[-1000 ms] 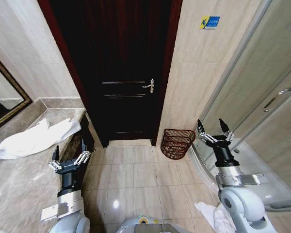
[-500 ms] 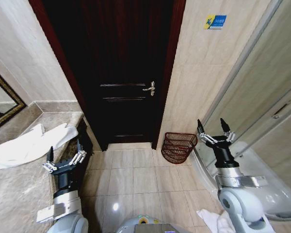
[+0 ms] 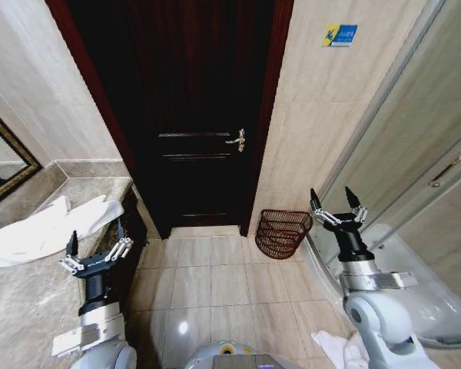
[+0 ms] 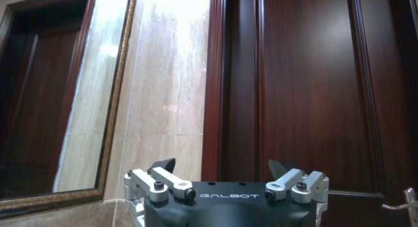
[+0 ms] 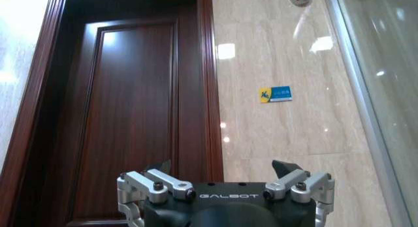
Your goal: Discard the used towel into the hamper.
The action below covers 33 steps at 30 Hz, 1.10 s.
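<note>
Towel point(image 3: 50, 227) not picked up yet, hamper point(image 3: 281, 232) empty.
Left gripper point(image 3: 93, 250) spread open near towel on counter point(image 3: 31, 300); right gripper point(image 3: 337, 207) open, holding nothing, beside hamper.

The towel point(image 3: 42, 229) is soft white cloth on the polished, veined stone counter point(image 3: 31, 300). The hamper point(image 3: 281, 233) is thin reddish-brown wire. The door point(image 3: 192, 115) is glossy dark wood, its handle point(image 3: 236, 139) shiny metal. Floor tiles point(image 3: 215, 284) gleam.
</note>
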Tool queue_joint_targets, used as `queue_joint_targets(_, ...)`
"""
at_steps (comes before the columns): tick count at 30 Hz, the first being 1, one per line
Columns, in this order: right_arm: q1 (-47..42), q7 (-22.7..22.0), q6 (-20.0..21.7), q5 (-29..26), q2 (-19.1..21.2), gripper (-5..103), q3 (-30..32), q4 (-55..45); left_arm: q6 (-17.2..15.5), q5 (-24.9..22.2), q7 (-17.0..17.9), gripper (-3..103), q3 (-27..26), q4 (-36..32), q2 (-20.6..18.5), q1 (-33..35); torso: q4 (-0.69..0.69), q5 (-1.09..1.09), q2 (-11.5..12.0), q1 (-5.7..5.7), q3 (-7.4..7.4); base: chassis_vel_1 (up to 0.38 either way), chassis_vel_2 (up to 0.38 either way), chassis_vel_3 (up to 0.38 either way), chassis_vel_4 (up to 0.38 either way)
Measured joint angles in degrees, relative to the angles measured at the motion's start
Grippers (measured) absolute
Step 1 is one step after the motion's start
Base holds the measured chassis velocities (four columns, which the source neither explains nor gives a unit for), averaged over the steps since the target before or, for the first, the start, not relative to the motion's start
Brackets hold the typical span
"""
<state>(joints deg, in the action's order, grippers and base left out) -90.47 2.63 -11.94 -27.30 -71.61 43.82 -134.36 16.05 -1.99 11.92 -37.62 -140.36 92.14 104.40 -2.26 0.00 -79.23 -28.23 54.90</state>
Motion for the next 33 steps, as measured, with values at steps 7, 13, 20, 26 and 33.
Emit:
queue_joint_targets(7,-0.24,0.42,0.11,0.05,-0.27,100,-0.09,-0.46,0.49,-0.46,-0.70,96,0.09,-0.02,0.00,0.12,0.00,0.00,0.00,-0.03,0.00,-0.104,0.104,0.123,-0.117)
queue_joint_targets(13,-0.72,1.08,-1.71,1.71,-0.61,100,-0.47,-0.24,2.13,-2.16,-0.91,96,-0.21,0.12,0.00,0.01,-0.02,0.00,0.02,-0.08,0.02,-0.146,0.168,0.141,-0.149)
queue_joint_targets(20,-1.62,1.49,-2.40,2.29,-0.90,100,-0.56,-0.43,2.56,-2.73,0.01,95,0.01,-0.03,0.00,0.15,0.01,0.00,0.02,-0.03,0.01,-0.035,0.057,0.026,-0.020)
queue_joint_targets(26,-2.08,1.68,-2.52,2.18,-0.56,100,-0.53,-0.63,2.51,-2.67,1.25,96,0.04,-0.62,-0.01,0.12,-0.01,0.00,-0.01,0.02,0.00,0.043,-0.021,-0.006,0.031)
queue_joint_targets(33,-1.63,1.97,-2.84,1.63,-0.20,100,-0.48,0.09,2.10,-2.66,2.64,96,-0.40,-1.58,0.00,0.47,0.00,0.00,0.00,-0.03,0.01,0.010,0.026,0.029,0.016)
